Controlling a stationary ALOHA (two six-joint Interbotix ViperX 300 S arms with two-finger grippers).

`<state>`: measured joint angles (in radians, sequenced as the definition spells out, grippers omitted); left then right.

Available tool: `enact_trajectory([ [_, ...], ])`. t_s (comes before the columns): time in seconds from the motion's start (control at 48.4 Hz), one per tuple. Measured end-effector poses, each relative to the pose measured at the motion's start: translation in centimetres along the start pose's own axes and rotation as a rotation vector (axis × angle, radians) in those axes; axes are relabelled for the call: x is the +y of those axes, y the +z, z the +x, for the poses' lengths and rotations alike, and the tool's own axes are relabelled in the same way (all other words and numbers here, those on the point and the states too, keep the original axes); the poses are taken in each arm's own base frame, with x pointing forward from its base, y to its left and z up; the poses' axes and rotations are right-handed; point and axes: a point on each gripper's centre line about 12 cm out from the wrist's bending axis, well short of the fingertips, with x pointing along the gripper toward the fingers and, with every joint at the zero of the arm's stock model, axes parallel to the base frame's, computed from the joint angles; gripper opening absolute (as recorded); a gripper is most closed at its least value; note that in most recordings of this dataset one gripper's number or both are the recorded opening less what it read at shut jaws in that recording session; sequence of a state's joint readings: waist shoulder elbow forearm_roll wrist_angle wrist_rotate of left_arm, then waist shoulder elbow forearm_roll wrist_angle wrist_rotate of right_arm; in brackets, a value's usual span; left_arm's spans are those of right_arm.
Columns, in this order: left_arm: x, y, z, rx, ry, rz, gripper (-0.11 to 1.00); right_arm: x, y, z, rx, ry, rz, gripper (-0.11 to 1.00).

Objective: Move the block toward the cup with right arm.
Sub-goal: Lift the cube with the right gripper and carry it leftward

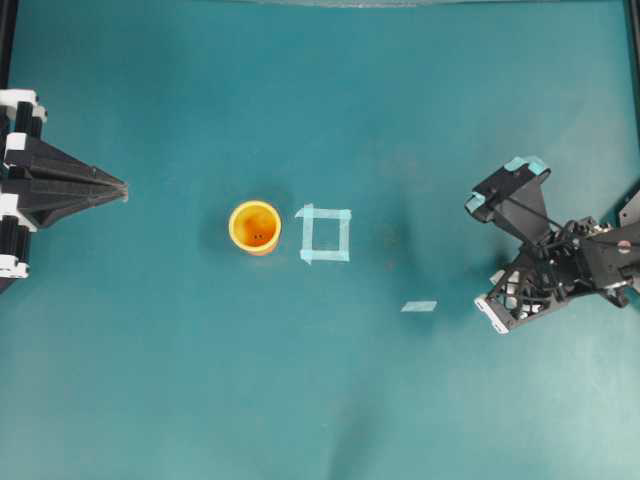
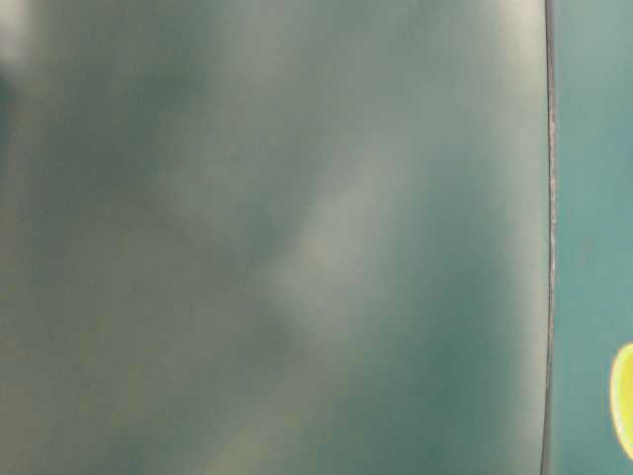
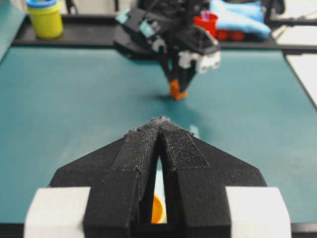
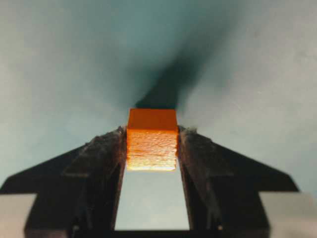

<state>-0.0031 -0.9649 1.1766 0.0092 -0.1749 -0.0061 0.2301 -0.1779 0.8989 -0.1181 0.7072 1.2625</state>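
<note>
Overhead: yellow-orange cup (image 1: 255,227) upright left of the table's middle, dark orange inside; just right of it, apart, a pale blue tape square (image 1: 326,234); further right, nearer the front edge, a short tape strip (image 1: 419,306); black right arm (image 1: 545,250) near the right edge, angled down onto the teal table (image 1: 150,380), fingertips and block hidden beneath it; left gripper (image 1: 122,187) at the left edge, pointed toward the cup, well apart from it.

Table level: mostly blurred grey-green haze; only a sliver of the cup (image 2: 624,401) at the right border.

Left wrist: left gripper (image 3: 160,120) with pads (image 3: 136,148) pressed together at the tips; across the table, the right gripper (image 3: 177,90) pointing down, the small orange block (image 3: 176,90) between its tips, low at the table surface; beyond the far edge, a yellow tub with a blue lid (image 3: 45,17) and blue cloth (image 3: 240,17).

Right wrist: block (image 4: 152,140) between the two black fingers (image 4: 101,156) of the right gripper (image 4: 152,144), both inner faces flush against its sides, pinching it; teal table below, the block's dark shadow just beyond it.
</note>
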Motion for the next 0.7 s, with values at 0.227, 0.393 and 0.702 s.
enact_trajectory([
  [0.227,0.0,0.0,0.0,0.000,0.000,0.002,0.00,0.6,1.2,-3.1,-0.100,0.079,-0.052,0.40],
  [0.393,0.0,0.0,0.0,-0.002,0.000,0.000,0.00,0.5,2.2,-4.9,-0.202,0.115,-0.120,0.40],
  [0.702,0.0,0.0,0.0,-0.002,-0.001,-0.001,0.00,-0.4,4.9,-7.4,-0.420,0.103,-0.246,0.40],
])
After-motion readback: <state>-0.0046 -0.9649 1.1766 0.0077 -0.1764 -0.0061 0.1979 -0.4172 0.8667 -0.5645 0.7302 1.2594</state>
